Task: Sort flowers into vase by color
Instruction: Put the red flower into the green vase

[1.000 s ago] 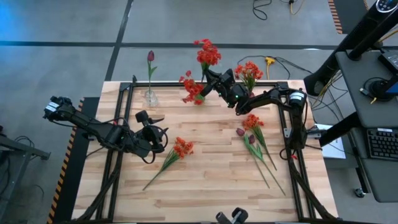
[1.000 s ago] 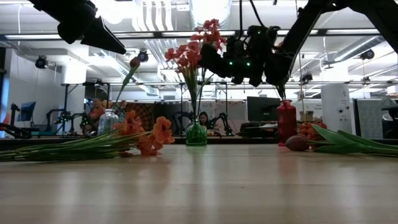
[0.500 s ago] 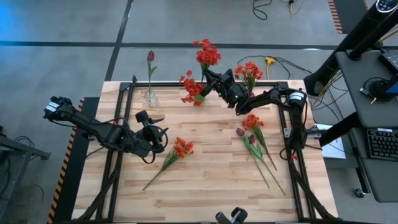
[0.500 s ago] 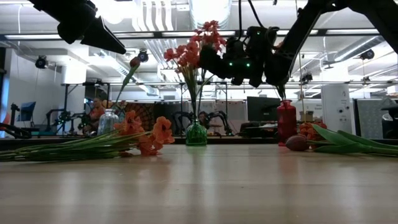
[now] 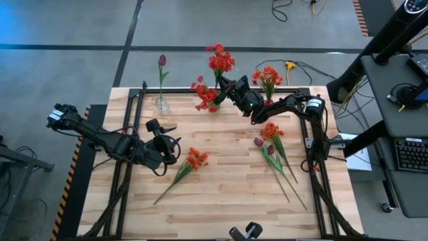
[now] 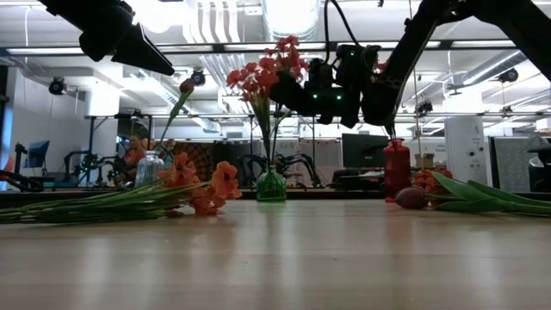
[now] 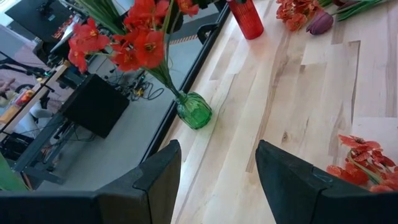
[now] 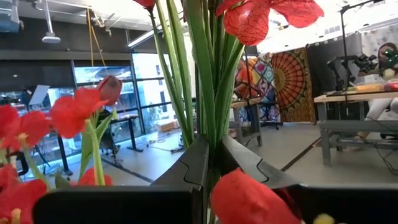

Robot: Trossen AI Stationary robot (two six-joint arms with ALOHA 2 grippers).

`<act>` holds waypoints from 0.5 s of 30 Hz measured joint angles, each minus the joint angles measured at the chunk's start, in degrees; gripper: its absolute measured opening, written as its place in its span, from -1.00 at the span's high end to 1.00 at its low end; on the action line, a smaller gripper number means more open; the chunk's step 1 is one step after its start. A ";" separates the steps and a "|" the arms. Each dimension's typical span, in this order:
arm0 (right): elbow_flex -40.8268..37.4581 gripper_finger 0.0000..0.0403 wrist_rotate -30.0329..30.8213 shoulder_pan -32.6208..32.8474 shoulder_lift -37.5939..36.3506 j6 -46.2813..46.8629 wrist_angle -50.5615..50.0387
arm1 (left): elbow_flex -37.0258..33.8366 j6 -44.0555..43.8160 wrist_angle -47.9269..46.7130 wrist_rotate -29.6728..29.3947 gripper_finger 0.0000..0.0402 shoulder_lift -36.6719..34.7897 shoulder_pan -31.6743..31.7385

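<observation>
Shifted toward the tabletop's far edge, right gripper (image 5: 226, 84) clamps red flower (image 5: 221, 60) over green vase (image 6: 271, 184); misaligned stem could tip it; left gripper (image 5: 167, 127) open.

- High view: slanting down from above, taking in the whole wooden table (image 5: 221, 181) and both arms.
- Low view: level with the tabletop, facing across it into the room; shares the green vase (image 6: 271, 184) with the left wrist view.
- Left wrist view: angled down over the table toward that green vase (image 7: 193, 110) and the red vase (image 7: 247, 17).
- Right wrist view: very near, pressed against red flower stems (image 8: 205, 74), room beyond.
</observation>
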 joint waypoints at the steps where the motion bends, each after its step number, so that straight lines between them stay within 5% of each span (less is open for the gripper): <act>1: 0.00 0.87 0.08 0.00 0.00 0.00 -0.16 | 0.00 0.00 0.00 0.00 0.05 0.00 0.00; 15: 0.00 0.58 0.39 0.00 0.00 0.09 -0.62 | -0.07 0.00 0.02 0.00 0.05 0.00 0.00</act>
